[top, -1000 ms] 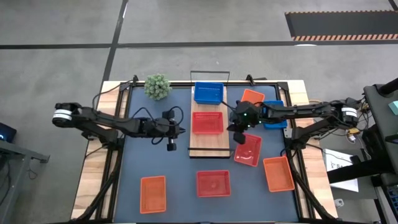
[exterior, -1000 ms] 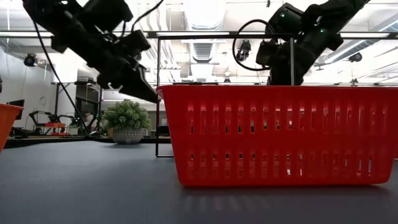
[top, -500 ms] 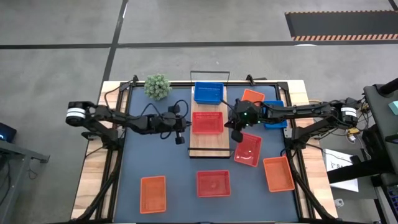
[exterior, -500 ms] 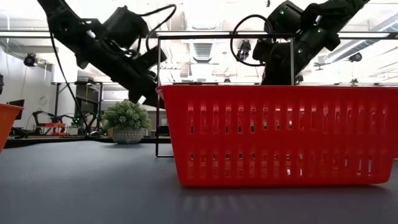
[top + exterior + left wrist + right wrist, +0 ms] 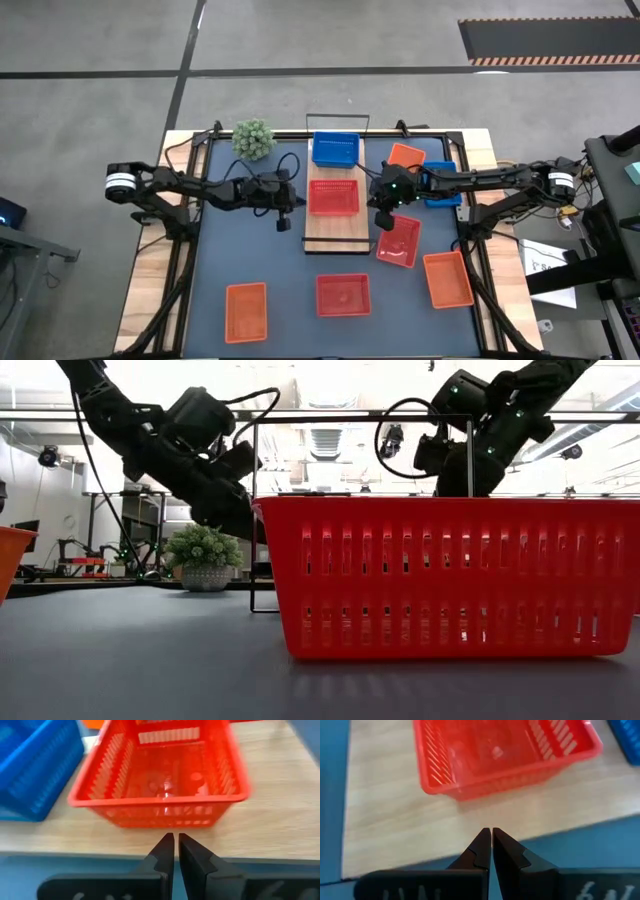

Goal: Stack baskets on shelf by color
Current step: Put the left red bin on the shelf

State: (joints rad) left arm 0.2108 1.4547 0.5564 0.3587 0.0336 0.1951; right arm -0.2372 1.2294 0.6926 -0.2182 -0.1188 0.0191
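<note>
Dark-blue matting point(image 5: 250, 260) covers the table around the shelf point(image 5: 335, 236). Both sets of jaws are pressed together, nothing held: the left gripper point(image 5: 283, 224) just left of the shelf, the right gripper point(image 5: 384, 221) just right. A red basket point(image 5: 334, 197) sits mid-shelf, a blue basket point(image 5: 336, 149) beyond it. Light, stiff, probably slippery plastic is judged; a rim wall is best pinched.

Red basket point(image 5: 333, 196) on light-wood shelf point(image 5: 334, 232), blue basket point(image 5: 335, 149), dark-blue mat point(image 5: 250, 255), green plant ball point(image 5: 254, 139)
</note>
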